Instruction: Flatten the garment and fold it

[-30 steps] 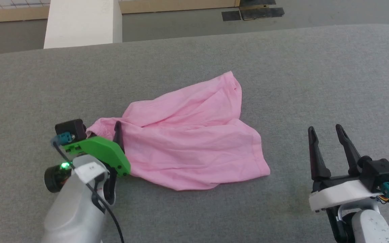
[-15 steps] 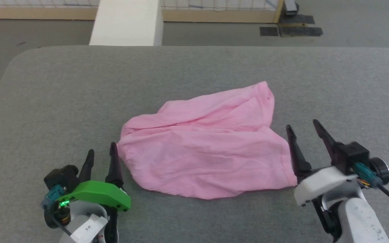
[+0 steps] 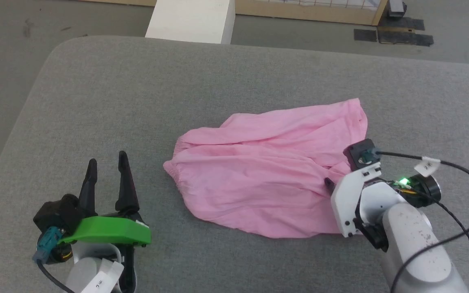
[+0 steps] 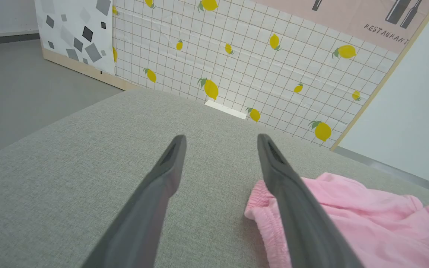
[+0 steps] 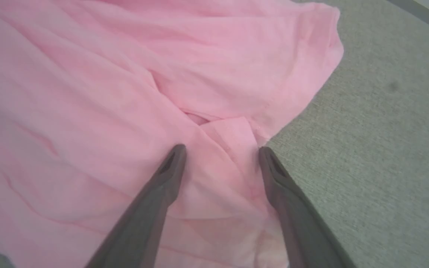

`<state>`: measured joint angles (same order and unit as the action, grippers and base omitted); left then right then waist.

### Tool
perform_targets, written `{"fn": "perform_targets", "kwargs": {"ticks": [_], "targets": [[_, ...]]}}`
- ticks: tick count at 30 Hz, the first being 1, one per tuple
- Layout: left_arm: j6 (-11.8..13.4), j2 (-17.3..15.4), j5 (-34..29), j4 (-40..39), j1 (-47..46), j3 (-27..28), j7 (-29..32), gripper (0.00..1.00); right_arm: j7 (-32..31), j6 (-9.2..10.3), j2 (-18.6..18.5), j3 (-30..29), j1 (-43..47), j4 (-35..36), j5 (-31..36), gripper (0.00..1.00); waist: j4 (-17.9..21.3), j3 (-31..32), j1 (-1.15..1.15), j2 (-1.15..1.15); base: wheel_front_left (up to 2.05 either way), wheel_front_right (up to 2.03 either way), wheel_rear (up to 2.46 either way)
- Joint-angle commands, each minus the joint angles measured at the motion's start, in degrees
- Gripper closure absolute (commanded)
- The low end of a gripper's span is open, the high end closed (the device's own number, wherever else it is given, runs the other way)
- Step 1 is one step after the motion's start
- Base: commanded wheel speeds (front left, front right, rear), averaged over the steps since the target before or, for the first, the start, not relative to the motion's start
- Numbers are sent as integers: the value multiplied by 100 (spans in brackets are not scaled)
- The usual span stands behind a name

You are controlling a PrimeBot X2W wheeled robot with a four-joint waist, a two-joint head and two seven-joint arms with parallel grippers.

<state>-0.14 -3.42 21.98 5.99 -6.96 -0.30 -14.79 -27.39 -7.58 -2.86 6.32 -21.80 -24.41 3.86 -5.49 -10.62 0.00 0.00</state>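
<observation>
The light-pink shorts (image 3: 271,179) lie crumpled and loosely spread in the middle of the grey padded table (image 3: 136,101). Their gathered waistband (image 4: 264,208) faces left. My left gripper (image 3: 106,171) hovers open above the table, a short way left of the waistband, holding nothing. In the left wrist view the left gripper (image 4: 220,143) has bare table between its fingers. My right gripper (image 5: 220,150) is open and hovers over the shorts' right edge, with a folded corner of pink fabric (image 5: 229,130) between its fingers. In the head view its white wrist (image 3: 352,195) hides most of the fingers.
The table's rounded left corner (image 3: 55,49) and left edge are near my left arm. Beyond the far edge stand a white block (image 3: 191,18) and a wooden baseboard (image 3: 307,12) on grey floor. A black cable (image 3: 462,171) loops beside my right wrist.
The head camera has turned left, shifting the whole picture. My right gripper has tipped down over the shorts' right edge. My left gripper stays open, apart from the waistband.
</observation>
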Motion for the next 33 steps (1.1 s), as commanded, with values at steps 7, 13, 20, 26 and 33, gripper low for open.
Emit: {"fn": "perform_targets", "kwargs": {"ticks": [7,13,20,26,33], "targets": [[-144,51,-113,54,-23,78,-20,0,-302,9,-246,-55,-396,-213,92,100,-38,-96,0,0,0,0,0],[-63,53,-65,61,-17,-2,-20,0,61,9,-317,-1159,-446,-60,232,100,11,-64,0,0,0,0,0],[-71,54,-79,173,-24,-87,-20,0,460,9,-205,-2481,-479,-207,727,100,81,-4,0,0,0,0,0],[-89,54,-99,288,44,-162,-20,0,1326,9,-72,-2570,-341,-234,758,0,98,181,0,0,0,0,0],[-101,54,-105,363,207,-250,-20,0,3010,9,-10,-1843,516,550,234,0,122,543,0,0,0,0,0]]}}
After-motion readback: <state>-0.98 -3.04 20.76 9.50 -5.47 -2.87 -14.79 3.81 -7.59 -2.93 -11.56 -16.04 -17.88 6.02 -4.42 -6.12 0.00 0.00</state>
